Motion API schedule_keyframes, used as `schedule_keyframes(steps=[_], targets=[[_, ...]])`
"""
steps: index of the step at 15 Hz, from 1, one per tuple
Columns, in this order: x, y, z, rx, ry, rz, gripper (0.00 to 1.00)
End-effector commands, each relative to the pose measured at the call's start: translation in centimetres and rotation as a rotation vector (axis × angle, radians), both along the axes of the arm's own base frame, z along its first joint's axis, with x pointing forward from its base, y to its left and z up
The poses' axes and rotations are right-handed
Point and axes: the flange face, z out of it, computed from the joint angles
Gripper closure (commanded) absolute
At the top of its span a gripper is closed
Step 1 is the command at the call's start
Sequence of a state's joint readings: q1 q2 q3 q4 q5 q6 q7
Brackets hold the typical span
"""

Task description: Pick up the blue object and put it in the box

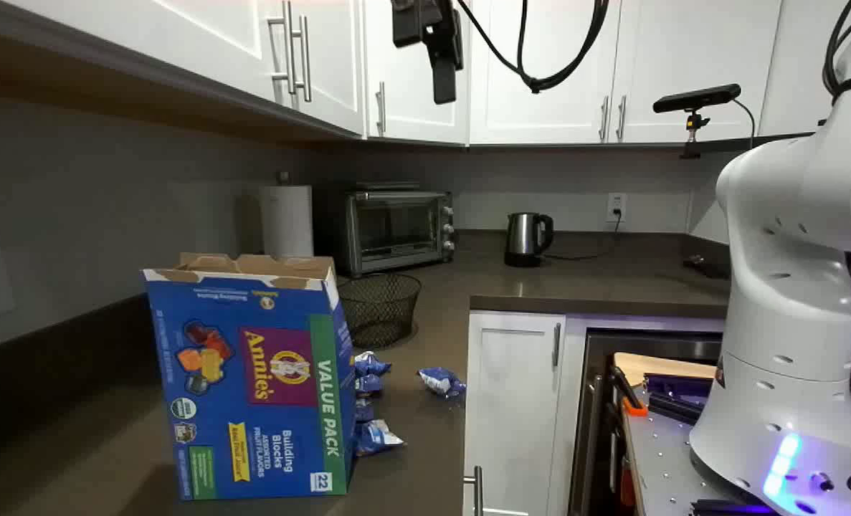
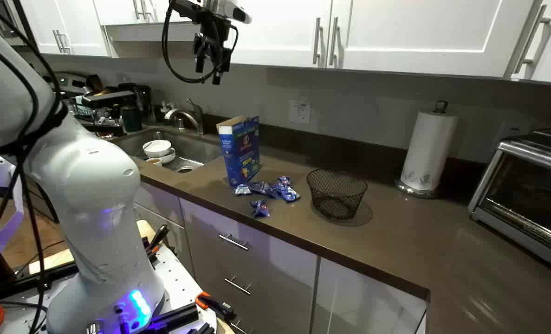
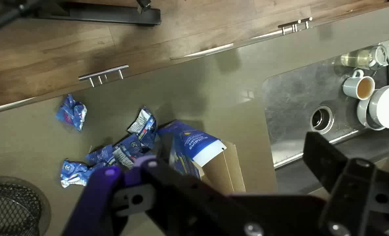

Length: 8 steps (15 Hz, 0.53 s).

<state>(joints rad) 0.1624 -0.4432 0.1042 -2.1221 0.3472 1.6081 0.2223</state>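
Wrist view: the gripper (image 3: 240, 144) hangs with jaws wide apart; blue pouches (image 3: 128, 147) lie left of the cardboard box (image 3: 197, 141).

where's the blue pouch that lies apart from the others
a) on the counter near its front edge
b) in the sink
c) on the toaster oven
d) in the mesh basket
a, as both exterior views show the lone pouch on the counter near its front edge, away from the other pouches beside the carton.
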Motion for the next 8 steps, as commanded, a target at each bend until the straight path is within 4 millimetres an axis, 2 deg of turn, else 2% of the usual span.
schedule_keyframes(steps=[1, 3, 8], targets=[[0.0, 0.0, 0.0, 0.0, 0.001, 0.0, 0.0], [0.0, 0.0, 0.0, 0.0, 0.001, 0.0, 0.0], [2.2, -1.1, -5.1, -0.048, 0.005, -0.027, 0.0]])
